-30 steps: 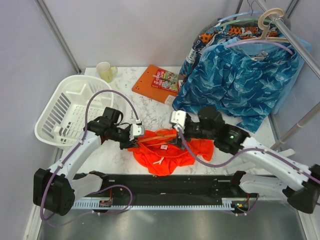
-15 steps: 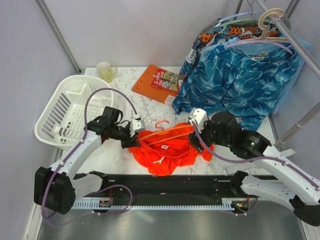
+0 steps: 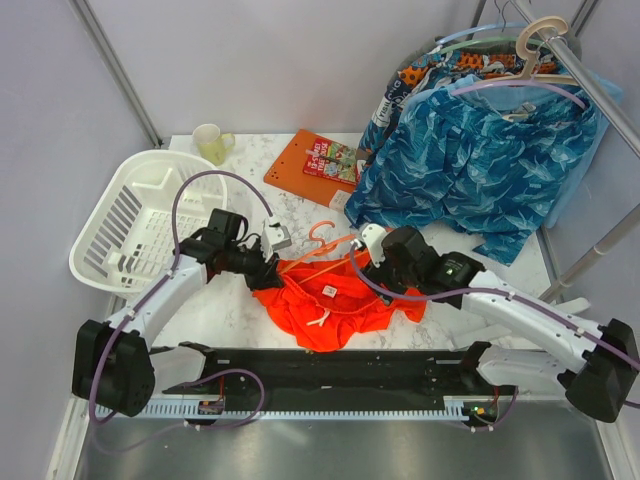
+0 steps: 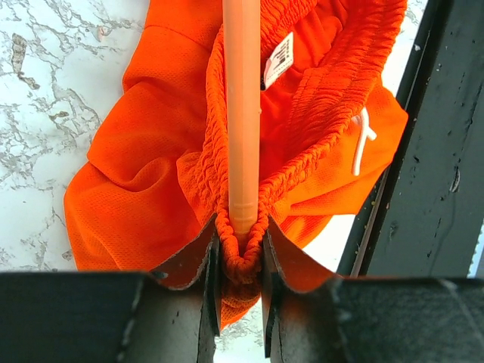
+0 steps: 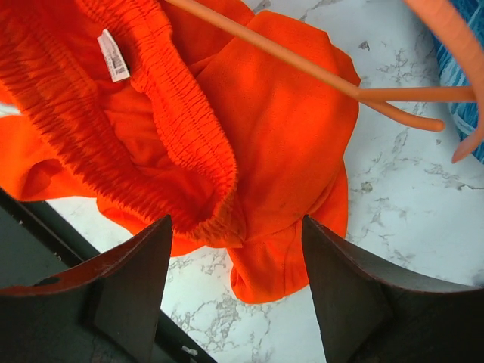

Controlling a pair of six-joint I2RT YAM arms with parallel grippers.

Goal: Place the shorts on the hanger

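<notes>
Left tool (image 4: 240,243) pinches hanger (image 4: 242,113) and shorts (image 4: 144,174); right tool (image 5: 236,257) spread over shorts; basket (image 3: 112,228) nearby.

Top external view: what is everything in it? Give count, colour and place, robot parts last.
shorts: one, orange-red, near middle of table, waistband bunched at hanger's end
hanger: one, orange, lying across shorts
basket: one, white, left side
mug: one, pale yellow, far left
board: one, orange, far middle, printed card on it
garments: at least two, mostly blue patterned, hung on rail, far right
left pincer: one, black, shut on hanger and waistband
right pincer: one, black, open over shorts
</notes>
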